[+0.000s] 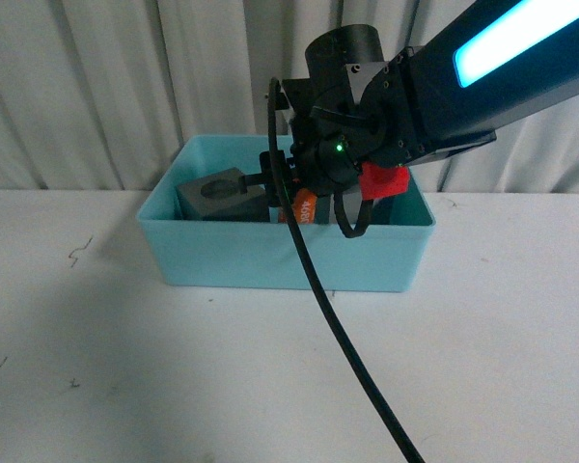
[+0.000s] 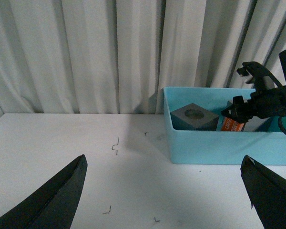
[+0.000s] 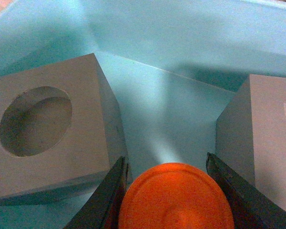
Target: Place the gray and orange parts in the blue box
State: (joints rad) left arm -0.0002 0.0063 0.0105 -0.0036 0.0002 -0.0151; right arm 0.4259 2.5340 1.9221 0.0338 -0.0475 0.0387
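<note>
My right arm point(image 1: 444, 87) is black with a bright blue light strip point(image 1: 521, 34), a red tag point(image 1: 383, 180), and a black cable point(image 1: 338, 333).

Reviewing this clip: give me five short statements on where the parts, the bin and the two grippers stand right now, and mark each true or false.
1. The gray cube with the round recess sits inside the blue box. True.
2. The orange cylinder lies loose on the white table. False: it is between the jaws of the right gripper, over the inside of the box.
3. A second gray cube is also in the box. True.
4. The left gripper is clamped on a cube. False: its jaws stand wide apart over the table, holding nothing.
5. The box lies tipped on its side. False: it stands upright, its opening facing up.
</note>
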